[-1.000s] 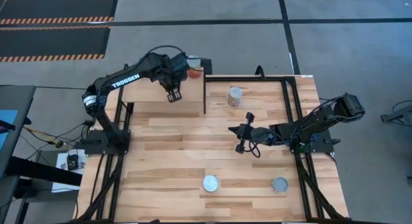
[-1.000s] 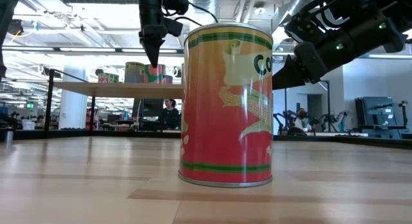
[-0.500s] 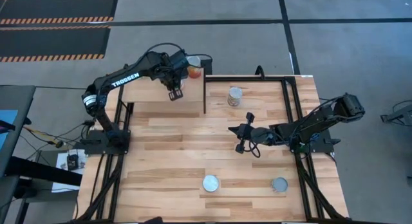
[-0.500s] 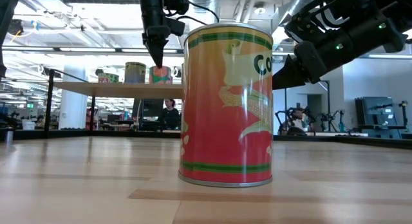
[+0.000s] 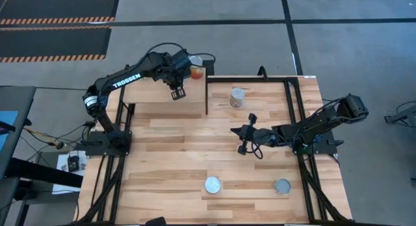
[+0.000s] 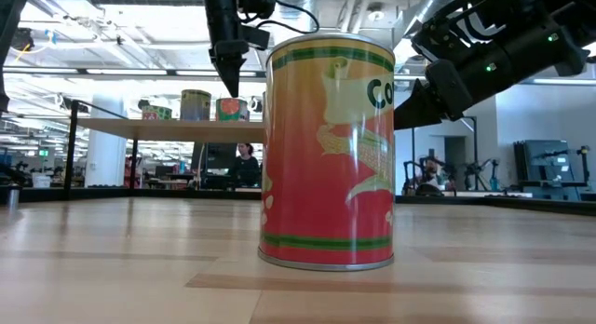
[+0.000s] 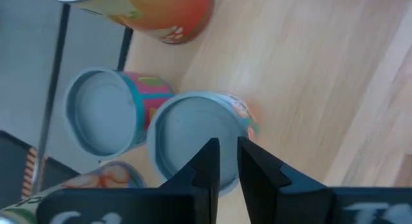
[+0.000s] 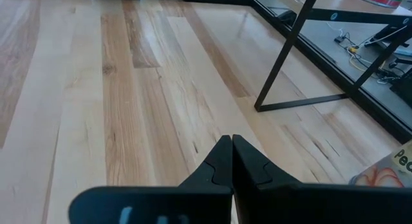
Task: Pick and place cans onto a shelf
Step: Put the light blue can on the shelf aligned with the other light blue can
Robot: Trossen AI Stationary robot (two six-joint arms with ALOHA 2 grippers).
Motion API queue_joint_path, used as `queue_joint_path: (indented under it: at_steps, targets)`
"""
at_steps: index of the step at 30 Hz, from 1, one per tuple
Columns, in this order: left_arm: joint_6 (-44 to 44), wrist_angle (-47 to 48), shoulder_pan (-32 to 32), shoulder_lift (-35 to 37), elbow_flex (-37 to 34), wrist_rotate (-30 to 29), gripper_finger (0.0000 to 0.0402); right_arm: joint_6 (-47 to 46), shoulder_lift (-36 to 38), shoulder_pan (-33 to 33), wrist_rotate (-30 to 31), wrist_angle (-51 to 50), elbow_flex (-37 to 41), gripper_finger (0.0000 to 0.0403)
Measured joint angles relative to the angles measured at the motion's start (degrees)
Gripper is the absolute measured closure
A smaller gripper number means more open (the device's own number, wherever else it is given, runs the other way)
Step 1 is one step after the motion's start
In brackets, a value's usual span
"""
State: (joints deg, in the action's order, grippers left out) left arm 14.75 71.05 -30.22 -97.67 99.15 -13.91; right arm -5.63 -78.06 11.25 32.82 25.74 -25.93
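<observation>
The pale wood shelf [image 5: 153, 95] stands at the table's far left. Several cans [image 5: 195, 71] stand at its far right corner; the low view shows them on the shelf top [image 6: 216, 108]. My left gripper [image 5: 177, 91] hovers over the shelf, slightly open and empty, its tips [image 7: 225, 153] just above one can's silver top [image 7: 187, 134]. My right gripper [image 5: 244, 136] is shut and empty, low over the table's middle [image 8: 232, 143]. Three cans stand on the table: one at the far middle [image 5: 237, 97] and two near the front edge [image 5: 212, 185] [image 5: 282, 186].
A black frame post [image 5: 207, 96] stands at the shelf's right end. An orange-red can [image 6: 328, 152] fills the low view's middle. A black rail [image 5: 296, 122] runs along the table's right side. Bare planks [image 5: 169, 154] lie between the shelf and the front cans.
My left gripper has moved a little toward the table's far edge over the shelf, closer to the group of cans, opening slightly.
</observation>
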Motion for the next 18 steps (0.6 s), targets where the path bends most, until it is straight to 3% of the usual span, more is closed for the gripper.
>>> queue_joint_path:
  at_steps: [4, 8, 11, 18]
  targets:
    - [1.75, -0.65, 0.32, 2.07, -0.11, -1.44, 0.0367, 0.00, 0.00, 0.17, 0.06, 0.00, 0.00, 0.0390]
    - [1.17, -7.61, 0.85, 8.70, -2.83, 2.91, 0.0393, 2.31, 0.13, 1.20, 1.58, -0.01, 0.00, 0.0390]
    - [0.59, -15.61, 3.04, 15.17, -10.64, 5.15, 0.0398, 3.24, 0.13, 2.13, 4.78, -0.46, 0.00, 0.0389]
    - [-4.04, -37.87, 13.37, 31.87, -35.31, 6.14, 0.0401, 0.73, 0.15, 0.49, 5.38, -7.64, -2.85, 0.0366]
